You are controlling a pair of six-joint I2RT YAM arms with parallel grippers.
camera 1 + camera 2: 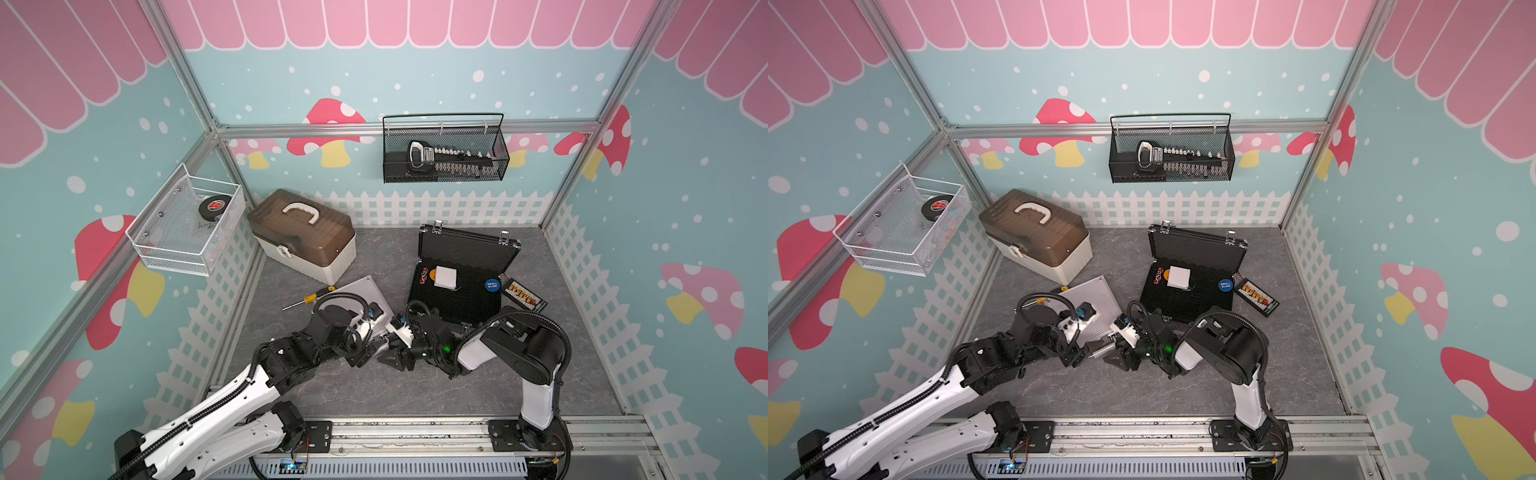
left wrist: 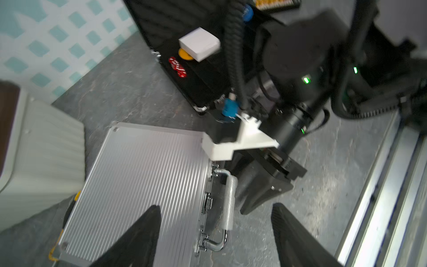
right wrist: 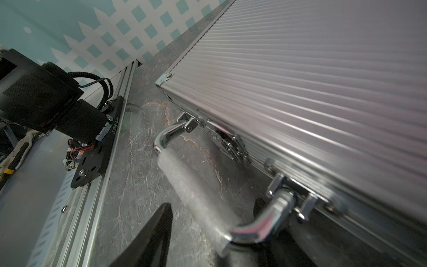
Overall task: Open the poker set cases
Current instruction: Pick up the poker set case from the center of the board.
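Right wrist view: the right claw sits at the handle edge of the shut silver case (image 3: 300, 81), near the front of the table (image 1: 415, 390).
The right claw (image 3: 215, 212) has its jaws partly apart with the foam-wrapped chrome handle (image 3: 191, 191) between them; whether they pinch it cannot be told. The left claw (image 2: 216, 208) is released, jaws wide well above the case, holding nothing. This case is square, ribbed aluminium with riveted corners. It lies flat, with a metal latch (image 3: 231, 145) on its front wall between the handle's mounts. Behind it and to the right, in both top views, the larger black case (image 1: 465, 307) lies open. Its raised lid (image 1: 465, 253) stands at the back, and a white block (image 1: 445, 277) and red dice (image 1: 423, 276) rest on the dark lining. Farthest left stands a tall white box (image 1: 303, 266) with a brown top.
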